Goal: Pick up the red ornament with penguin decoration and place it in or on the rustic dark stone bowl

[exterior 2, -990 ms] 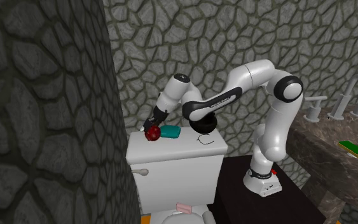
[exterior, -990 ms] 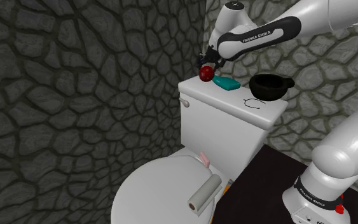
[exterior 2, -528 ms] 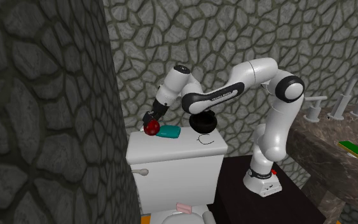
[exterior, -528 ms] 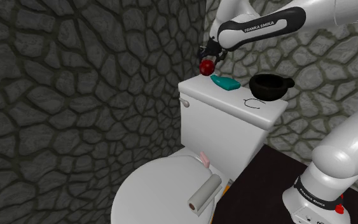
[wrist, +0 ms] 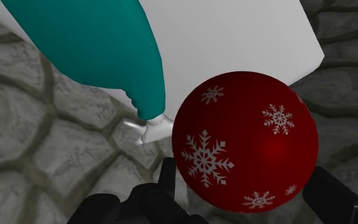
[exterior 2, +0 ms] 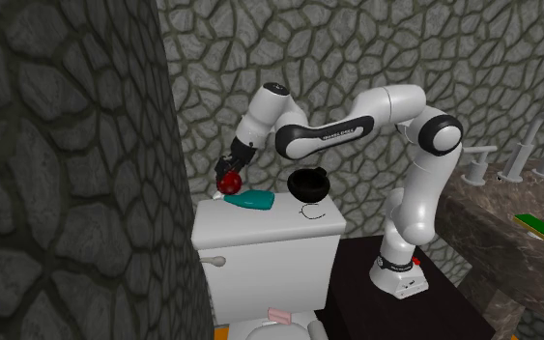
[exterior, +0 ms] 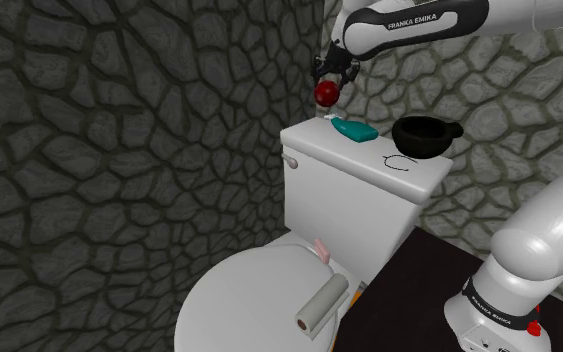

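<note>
The red ornament (exterior: 324,92) (exterior 2: 228,182) is a round ball with white snowflakes (wrist: 244,149). My gripper (exterior: 326,84) (exterior 2: 230,175) (wrist: 244,191) is shut on it and holds it in the air above the end of the white toilet tank lid (exterior: 369,163) (exterior 2: 270,224) nearest the stone wall. The dark stone bowl (exterior: 424,135) (exterior 2: 308,184) stands on the lid's other end, apart from the gripper. In the wrist view the black fingers (wrist: 333,194) clasp the ball from both sides.
A teal tube (exterior: 354,129) (exterior 2: 251,200) (wrist: 101,51) lies on the lid between ornament and bowl. A thin black ring (exterior: 399,162) lies by the bowl. Stone walls (exterior: 119,120) close in behind. The toilet seat (exterior: 259,300) carries a paper roll (exterior: 322,305).
The gripper has risen with the red ornament, lifting it from just above the tank lid to well clear of it. Bowl and teal tube have not moved.
</note>
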### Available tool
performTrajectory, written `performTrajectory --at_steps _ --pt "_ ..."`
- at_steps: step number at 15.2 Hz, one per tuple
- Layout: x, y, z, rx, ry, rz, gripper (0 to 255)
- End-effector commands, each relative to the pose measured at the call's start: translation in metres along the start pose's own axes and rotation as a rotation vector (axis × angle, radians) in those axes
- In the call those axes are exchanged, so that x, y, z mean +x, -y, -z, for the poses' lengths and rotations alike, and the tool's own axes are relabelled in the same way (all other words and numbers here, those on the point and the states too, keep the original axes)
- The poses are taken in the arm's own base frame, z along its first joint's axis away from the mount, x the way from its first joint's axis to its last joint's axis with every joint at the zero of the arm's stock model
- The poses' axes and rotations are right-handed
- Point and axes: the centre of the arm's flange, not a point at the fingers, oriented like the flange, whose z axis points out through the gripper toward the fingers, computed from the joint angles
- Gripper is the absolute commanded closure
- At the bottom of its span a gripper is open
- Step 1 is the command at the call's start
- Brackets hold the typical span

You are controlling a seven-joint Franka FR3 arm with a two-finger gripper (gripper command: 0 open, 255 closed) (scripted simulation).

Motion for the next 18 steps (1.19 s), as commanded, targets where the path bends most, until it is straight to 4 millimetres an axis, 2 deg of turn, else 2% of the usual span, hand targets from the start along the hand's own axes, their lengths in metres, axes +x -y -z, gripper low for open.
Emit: performTrajectory --at_steps 1,10,18 --pt "0.005 0.002 0.01 0.0 0.0 0.0 255" --pt "0.026 0.007 0.047 0.0 0.0 0.0 255" --pt "-0.027 -0.073 0.09 0.0 0.0 0.0 255"
